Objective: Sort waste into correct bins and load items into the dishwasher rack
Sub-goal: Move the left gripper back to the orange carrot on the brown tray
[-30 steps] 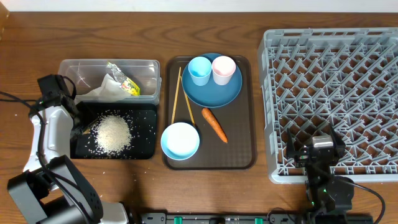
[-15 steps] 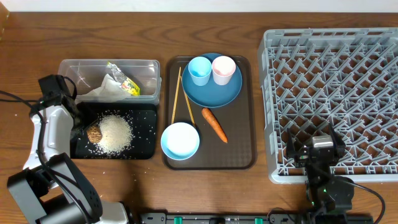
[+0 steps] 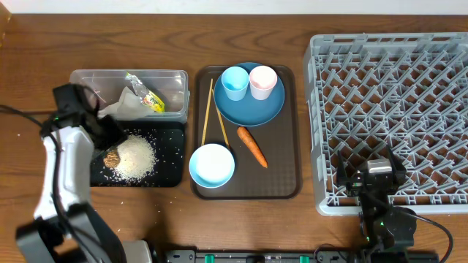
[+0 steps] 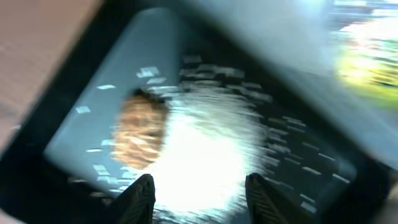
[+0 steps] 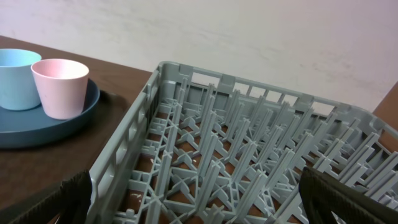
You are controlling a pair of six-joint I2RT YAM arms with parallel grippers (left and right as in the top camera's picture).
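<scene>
Both left jaws and right jaws open, empty; brown lump [image 3: 111, 157] in black tray [image 3: 172, 175], touching rice pile [image 3: 137, 155]. Lift left jaws straight up, no dragging through grains; carrot [image 3: 252, 146] right of tray looks next

Blue plate [image 3: 256, 109]; orange carrot [image 3: 252, 146]; pink cup [image 3: 262, 81]; light-blue cup [image 3: 235, 82]; grey lattice rack [image 3: 395, 95]; black tray [image 3: 170, 172] speckled with white rice [image 3: 134, 157].

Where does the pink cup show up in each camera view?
Overhead: pink cup on the blue plate, upper middle, right of the light-blue cup.
Left wrist: not in it.
Right wrist: pink cup at far left, on that plate.
Shared landmark: the blue plate.
</scene>
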